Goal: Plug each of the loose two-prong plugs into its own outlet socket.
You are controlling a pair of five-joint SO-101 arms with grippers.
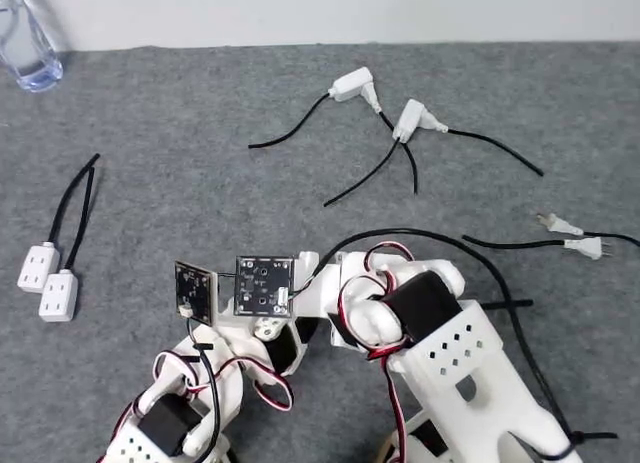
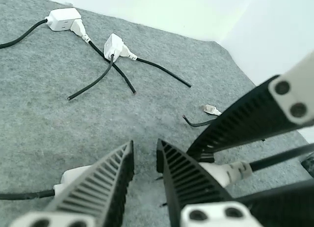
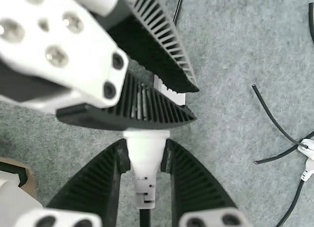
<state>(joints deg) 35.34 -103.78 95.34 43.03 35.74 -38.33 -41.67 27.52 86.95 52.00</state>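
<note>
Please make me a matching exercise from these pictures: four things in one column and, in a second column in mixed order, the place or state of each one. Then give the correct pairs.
Things
1. two empty sockets
2. two loose plugs
3. right gripper
4. clear bottle

Places or states
A. in the far left corner of the high view
B. shut on a white connector with a black cord
C. side by side at the left of the grey mat
D. lying near each other at the right of the grey mat

Pairs: 1-C, 2-D, 3-B, 4-A
</note>
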